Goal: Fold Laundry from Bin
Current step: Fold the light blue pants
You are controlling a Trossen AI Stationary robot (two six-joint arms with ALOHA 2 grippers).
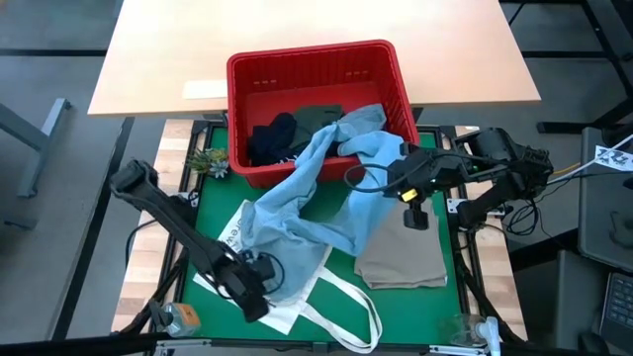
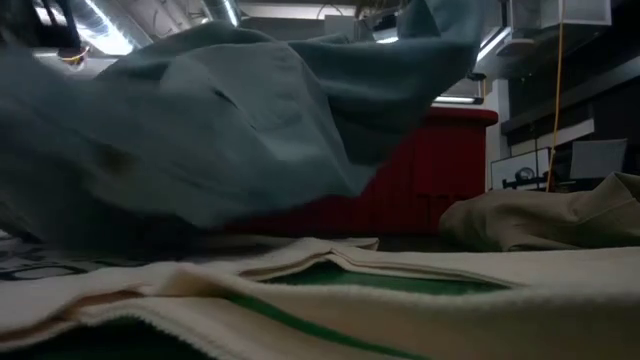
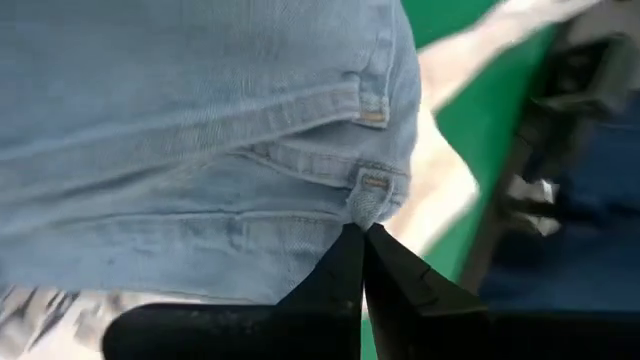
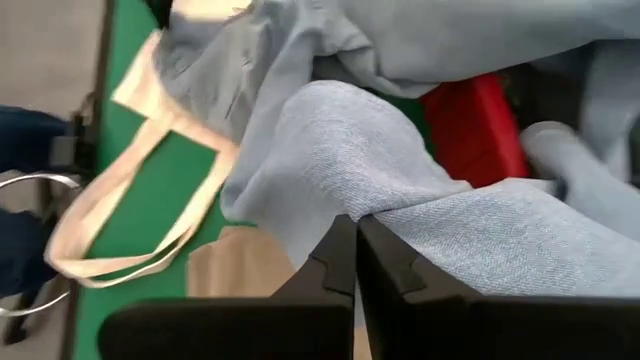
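While both arms' fingers pinch the jeans (image 1: 316, 203), L at waistband, 7 o'clock, R near bin (image 1: 316, 74), soft heavy denim sags; grip seams.

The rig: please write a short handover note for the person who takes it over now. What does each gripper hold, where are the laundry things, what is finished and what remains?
Left gripper: shut on the waistband edge of the jeans, near the table's front left.
Right gripper: shut on the jeans' other end, beside the bin's front right corner.
The jeans hang stretched between both arms, partly over the bin rim and over the white tote bag.
Done: a beige garment lies folded on the green mat.
Left: spread and fold the jeans; dark garments still sit in the bin.
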